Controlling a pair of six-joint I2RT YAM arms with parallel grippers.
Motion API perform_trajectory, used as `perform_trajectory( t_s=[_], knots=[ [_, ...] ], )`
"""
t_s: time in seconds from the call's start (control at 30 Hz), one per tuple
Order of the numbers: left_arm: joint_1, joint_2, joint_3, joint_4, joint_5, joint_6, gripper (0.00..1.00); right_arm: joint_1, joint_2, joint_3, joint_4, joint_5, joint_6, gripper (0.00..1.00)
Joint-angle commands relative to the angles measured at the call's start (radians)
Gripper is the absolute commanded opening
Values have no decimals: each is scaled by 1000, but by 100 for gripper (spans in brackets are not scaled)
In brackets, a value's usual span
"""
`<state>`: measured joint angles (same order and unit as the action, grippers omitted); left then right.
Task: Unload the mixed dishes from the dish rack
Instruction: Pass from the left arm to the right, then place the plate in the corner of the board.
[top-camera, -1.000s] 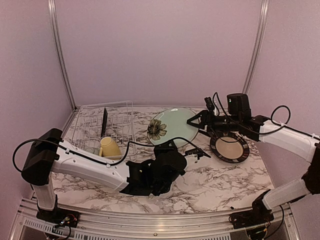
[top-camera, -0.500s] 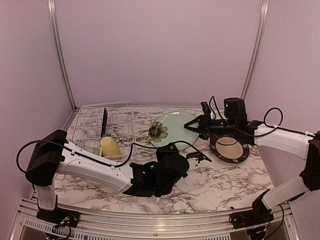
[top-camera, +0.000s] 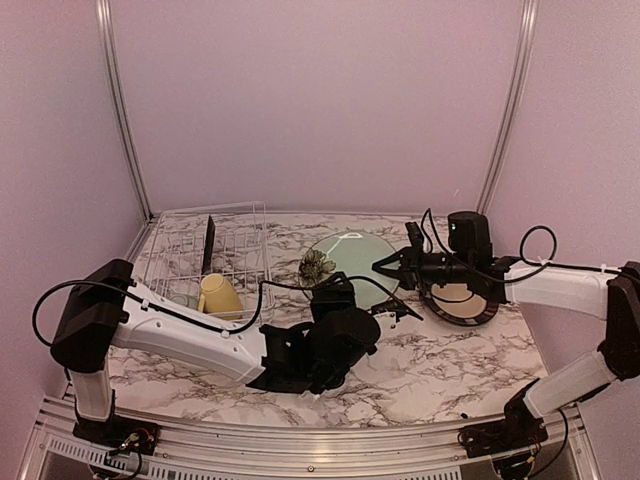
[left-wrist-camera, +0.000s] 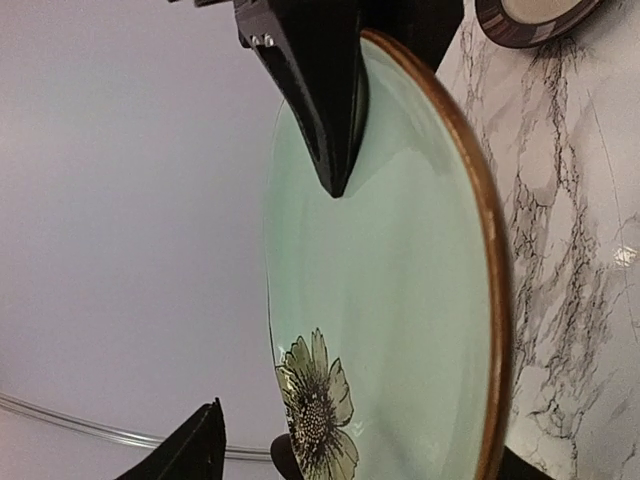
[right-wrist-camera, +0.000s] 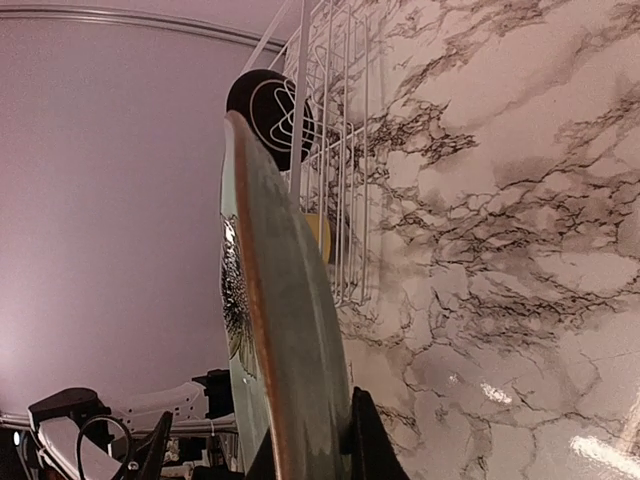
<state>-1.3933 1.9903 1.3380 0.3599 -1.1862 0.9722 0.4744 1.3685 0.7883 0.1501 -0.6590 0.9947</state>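
A pale green plate (top-camera: 348, 258) with a dark flower and a brown rim hangs tilted over the table's middle. My right gripper (top-camera: 386, 267) is shut on its right rim; in the right wrist view the plate (right-wrist-camera: 290, 370) shows edge-on between the fingers (right-wrist-camera: 365, 440). My left gripper (top-camera: 336, 287) is open at the plate's near rim, its jaws apart on either side of the plate (left-wrist-camera: 400, 300). The white wire dish rack (top-camera: 235, 235) at the back left holds an upright dark plate (top-camera: 208, 245) and a yellow mug (top-camera: 218, 295). A cream-centred, dark-rimmed plate (top-camera: 460, 298) lies on the table at the right.
The marble table (top-camera: 450, 360) ends at a metal rail along the near edge. Purple walls with metal posts (top-camera: 120, 110) close in the back and sides. The left arm's black wrist (top-camera: 310, 355) lies low across the table's front middle.
My left gripper has opened and let go of the green plate. My right gripper has closed on the plate's right rim; the plate now stands more steeply.
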Motion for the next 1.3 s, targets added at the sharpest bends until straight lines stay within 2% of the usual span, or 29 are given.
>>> perform_trajectory(
  t_s=[0.0, 0.13, 0.27, 0.47, 0.6, 0.7, 0.83, 1.27],
  knots=[
    [2, -108, 46, -147, -4, -223, 78, -73, -56, 2, 124, -36, -7, 0],
    [4, -222, 55, -334, 127, -454, 87, -179, -66, -6, 92, -59, -58, 0],
    [28, -325, 63, -468, 293, -666, 90, -302, -79, -45, 83, -106, -95, 0],
    [138, -466, 13, -500, 532, -906, 93, -550, -135, -149, 83, -163, -133, 0],
    [249, -571, -52, -477, 711, -1072, 96, -715, -181, -188, -8, -143, -198, 0],
    [322, -594, -52, -533, 712, -1139, 98, -819, -198, -230, -25, -137, -220, 0],
    [379, -667, -110, -517, 744, -1193, 98, -902, -187, -251, -45, -129, -263, 0],
    [482, -782, -180, -575, 727, -1358, 99, -910, -5, -212, -41, -108, -364, 0]
  ],
)
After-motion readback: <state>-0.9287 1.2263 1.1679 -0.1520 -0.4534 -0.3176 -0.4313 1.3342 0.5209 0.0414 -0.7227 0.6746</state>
